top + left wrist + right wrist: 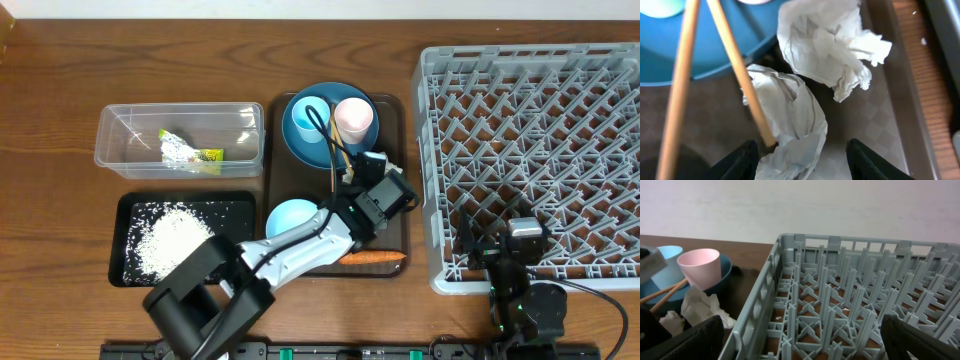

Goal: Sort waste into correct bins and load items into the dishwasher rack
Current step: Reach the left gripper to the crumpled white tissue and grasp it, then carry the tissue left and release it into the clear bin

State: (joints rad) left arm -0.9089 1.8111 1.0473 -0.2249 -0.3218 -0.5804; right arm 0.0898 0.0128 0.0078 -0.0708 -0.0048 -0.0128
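Currently: left tool half-open, empty, straddling crumpled paper; chopstick tip between jaws. Risk: closing may pinch both. Also: right tool wide open, empty.

A crinkled wrapper lies in the clear tub; rice is heaped in the black tray. A pink cup and a light blue cup stand (both upright) on the blue plate, chopsticks across its rim, crumpled paper just beside.
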